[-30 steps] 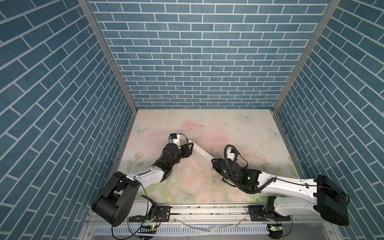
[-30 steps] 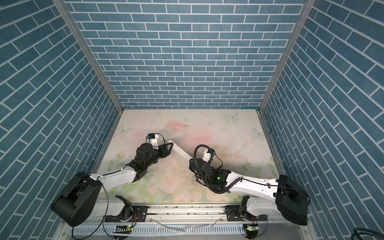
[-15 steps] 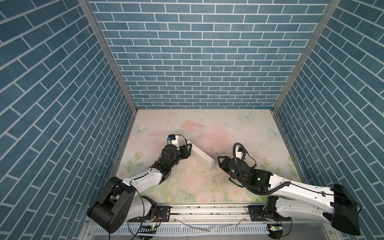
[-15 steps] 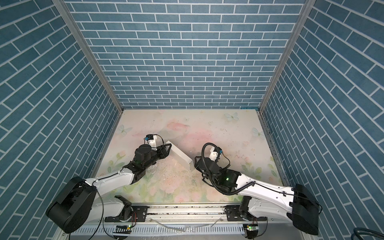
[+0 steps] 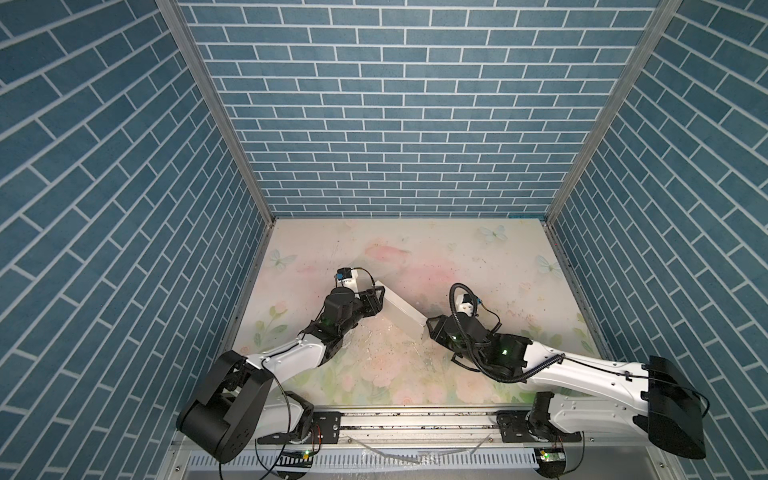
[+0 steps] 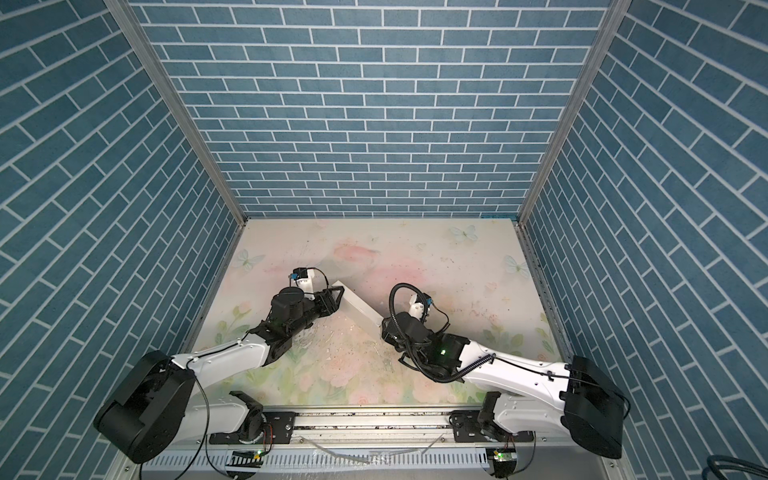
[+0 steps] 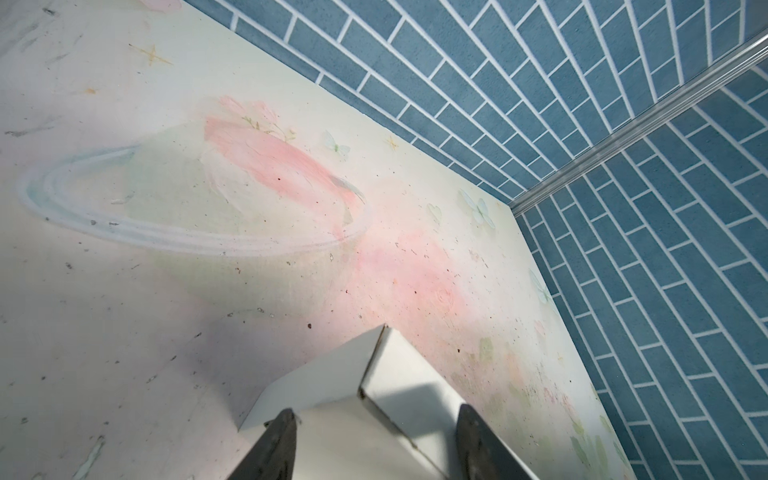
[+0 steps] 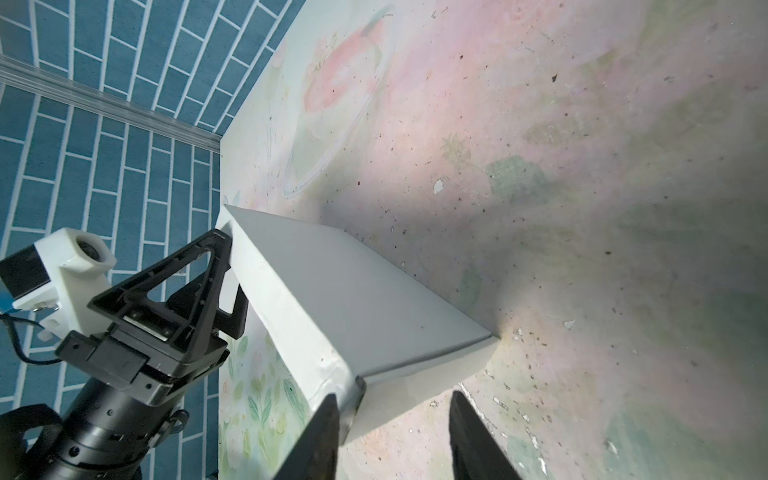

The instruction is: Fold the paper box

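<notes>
standing on edge, the plain white cardboard mailer box (image 5: 402, 309) may topple: right jaws part open, left jaws' hold unclear.

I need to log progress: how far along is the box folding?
Done: the paper box looks closed into a shallow white block, with no loose flaps visible. In hand: it is tipped up on a long edge; the left gripper has its jaws around one end, and the right gripper is part open at the other. Left: probably only laying it flat and letting go.
</notes>
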{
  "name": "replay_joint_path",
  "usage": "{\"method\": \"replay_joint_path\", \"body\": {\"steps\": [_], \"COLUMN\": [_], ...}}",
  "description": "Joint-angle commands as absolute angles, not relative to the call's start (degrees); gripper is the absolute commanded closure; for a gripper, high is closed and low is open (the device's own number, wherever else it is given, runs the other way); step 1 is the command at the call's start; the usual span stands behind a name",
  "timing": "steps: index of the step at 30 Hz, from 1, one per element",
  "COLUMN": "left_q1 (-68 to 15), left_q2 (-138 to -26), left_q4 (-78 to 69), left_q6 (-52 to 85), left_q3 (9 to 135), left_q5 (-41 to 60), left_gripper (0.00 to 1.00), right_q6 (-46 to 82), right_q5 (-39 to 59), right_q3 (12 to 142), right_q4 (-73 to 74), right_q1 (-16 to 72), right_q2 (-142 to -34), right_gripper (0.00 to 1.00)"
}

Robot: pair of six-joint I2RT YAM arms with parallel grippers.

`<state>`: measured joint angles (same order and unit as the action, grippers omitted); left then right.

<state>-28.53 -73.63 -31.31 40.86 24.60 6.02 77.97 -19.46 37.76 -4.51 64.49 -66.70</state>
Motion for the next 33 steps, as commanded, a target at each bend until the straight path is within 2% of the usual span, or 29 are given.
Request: {"method": "replay_joint_path", "body": {"steps": [1, 14, 33], "left_q1": [-28.7, -28.7, -28.7], "left_q2": [-74.1, -71.7, -72.5], "left_q4": [-23.0, -20.3, -19.9], "left_q6": [38.7, 37.3, 36.9], "left_q3": [25.2, 26.4, 26.0], "left_q5": [6.2, 6.3, 5.7], "left_gripper": [0.37, 0.35, 0.38], "right_q6": [79.2, 80.8, 82.9], "right_q5": [-19.0, -21.8, -27.5], "right_q3": [37.5, 37.0, 31.6], "right_q4": [0.1, -2.2, 1.5], "right_q1": [64.7, 67.0, 70.2], "right_q2": [-67.2, -65.9, -63.5], "right_gripper": [0.58, 0.61, 0.62]}}
